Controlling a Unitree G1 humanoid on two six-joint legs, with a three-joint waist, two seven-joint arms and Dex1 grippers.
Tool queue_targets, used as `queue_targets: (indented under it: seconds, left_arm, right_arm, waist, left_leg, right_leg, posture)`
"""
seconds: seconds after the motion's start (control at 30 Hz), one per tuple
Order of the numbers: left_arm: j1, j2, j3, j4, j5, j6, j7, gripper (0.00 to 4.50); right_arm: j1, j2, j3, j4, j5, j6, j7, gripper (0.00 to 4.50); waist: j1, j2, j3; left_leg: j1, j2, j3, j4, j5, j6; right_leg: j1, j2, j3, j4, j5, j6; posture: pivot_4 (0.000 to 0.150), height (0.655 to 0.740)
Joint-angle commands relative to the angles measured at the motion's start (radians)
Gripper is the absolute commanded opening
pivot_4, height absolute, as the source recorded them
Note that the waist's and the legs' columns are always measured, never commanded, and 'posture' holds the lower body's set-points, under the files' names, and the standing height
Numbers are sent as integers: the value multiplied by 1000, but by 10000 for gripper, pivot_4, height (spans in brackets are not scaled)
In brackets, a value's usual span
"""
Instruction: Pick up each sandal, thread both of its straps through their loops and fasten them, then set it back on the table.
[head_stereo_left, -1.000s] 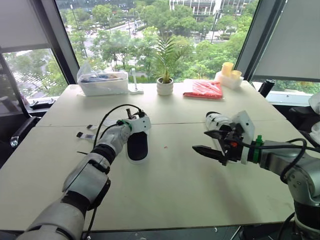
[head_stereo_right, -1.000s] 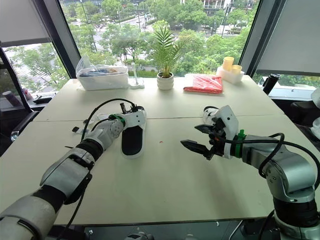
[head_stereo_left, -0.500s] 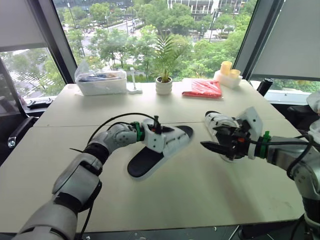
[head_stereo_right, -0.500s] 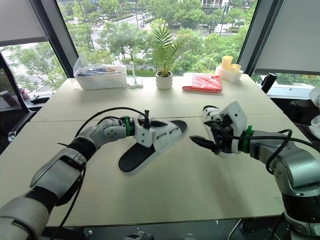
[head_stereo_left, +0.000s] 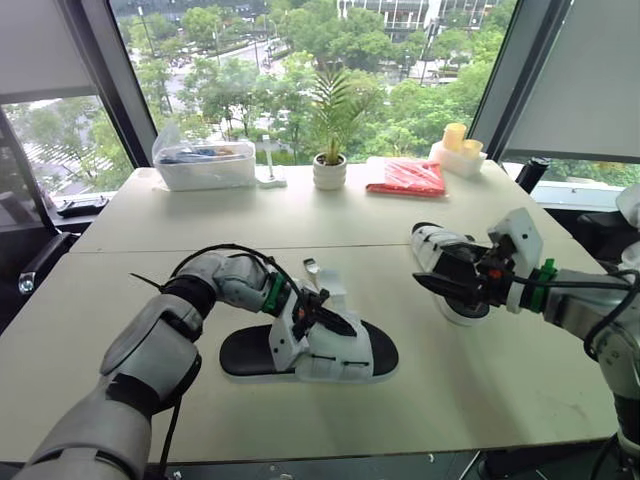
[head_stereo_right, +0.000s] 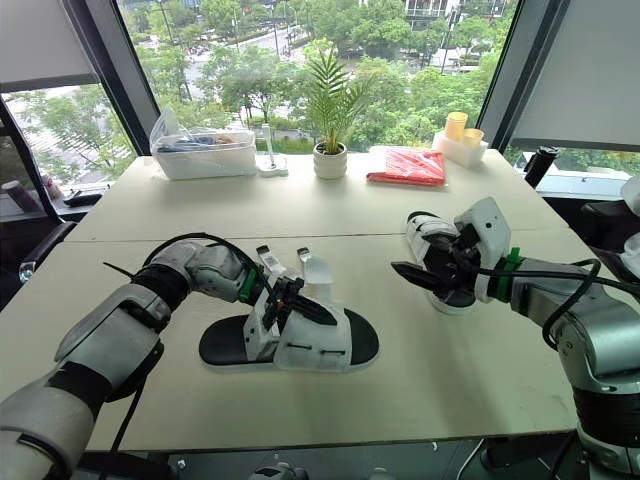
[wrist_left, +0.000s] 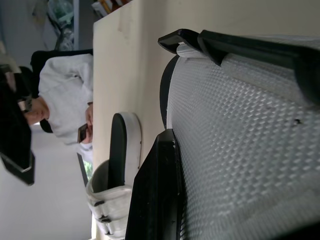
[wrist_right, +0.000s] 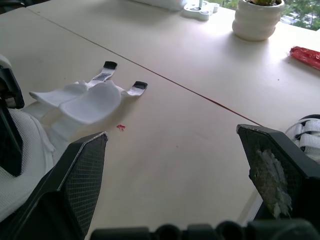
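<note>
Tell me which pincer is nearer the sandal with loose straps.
Left. The left pincer grips that sandal by its white upper. The right pincer is open and apart from it, off to its right, by the other sandal.

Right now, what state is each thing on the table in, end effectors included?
Near sandal: sole down on the table, straps loose and unthreaded.
Left end effector: shut on the near sandal's white upper.
Right end effector: open, holding nothing.
Far sandal: sole down on the table, untouched; its straps look fastened.
Potted plant: upright.
</note>
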Motion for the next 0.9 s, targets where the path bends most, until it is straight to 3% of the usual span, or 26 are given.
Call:
queue_targets:
  seconds: [0.03,0.17,0.37,0.67,0.83,0.87,0.9]
  left_arm:
    - [-1,9,-11,-64,137,46,162,156]
    - [1,10,-52,-35,193,74,246,15014]
    - [5,54,-93,-22,197,51,300,44550]
    - [6,174,-138,117,-54,-58,138,44550]
    - [-1,244,-197,251,-356,-58,-41,44550]
    - [52,288,-223,134,-577,53,-191,44550]
    - [136,347,-191,-75,-877,308,-436,44550]
  right_arm:
    - [-2,-12,-30,-36,18,-10,-9,45000]
    - [-17,-14,-4,-18,7,-20,-3,45000]
    - [-33,-7,23,-4,9,-27,10,45000]
    - [-34,-1,43,3,12,-27,25,45000]
    - [-38,0,55,15,6,-36,37,45000]
    - [-39,-1,58,17,4,-37,39,45000]
    - [-39,-2,66,20,-2,-45,44,45000]
  waist:
    - [0,0,0]
    - [0,0,0]
    - [0,0,0]
    - [-4,0,0]
    - [-4,0,0]
    - [-4,0,-1]
    - [-8,1,-1]
  left_leg:
    - [0,0,0,0,0,0]
    - [0,0,0,0,0,0]
    - [0,0,0,1,0,0]
    - [3,1,1,0,0,0]
    - [3,1,1,1,0,0]
    - [3,1,1,1,0,0]
    - [3,1,1,1,0,0]
  right_leg:
    - [0,0,0,0,0,0]
    - [0,2,0,0,0,0]
    - [0,1,0,1,0,1]
    - [1,1,0,2,0,1]
    - [1,1,0,2,0,1]
    - [1,1,0,2,0,1]
    - [1,1,0,2,0,0]
  posture:
    - [1500,7400]
    - [1500,7400]
    - [1500,7400]
    - [1500,7400]
    - [1500,7400]
    - [1500,7400]
    - [1500,7400]
